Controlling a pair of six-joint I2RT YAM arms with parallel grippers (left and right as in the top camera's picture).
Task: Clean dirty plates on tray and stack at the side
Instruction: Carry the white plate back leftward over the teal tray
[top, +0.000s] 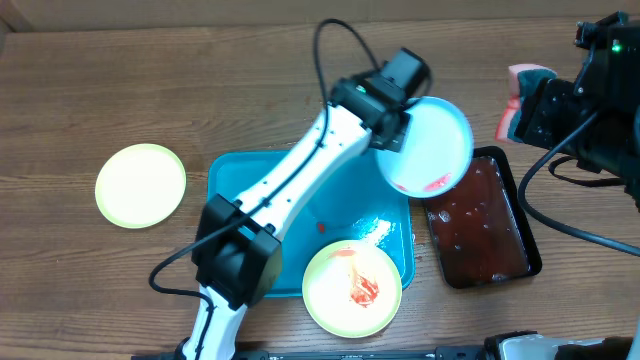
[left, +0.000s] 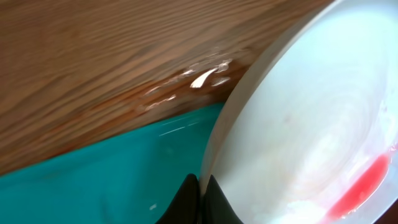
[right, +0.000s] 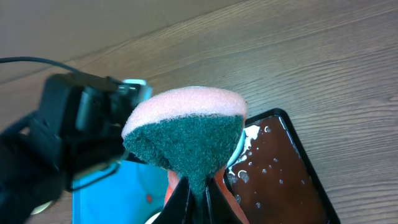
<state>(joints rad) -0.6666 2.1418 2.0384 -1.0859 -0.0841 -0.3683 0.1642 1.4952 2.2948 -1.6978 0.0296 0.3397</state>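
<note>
The left jaws are pinching the rim of the light blue plate (top: 432, 140). We see it tilted, smooth round plastic, with red sauce (top: 436, 184) pooled at its low edge, away from the jaws. Under them lies the glossy turquoise tray (top: 235, 175); a clean yellow-green plate (top: 352, 287) sits well apart. The right jaws grip a sponge (right: 186, 134), pink foam over a rough green pad.
</note>
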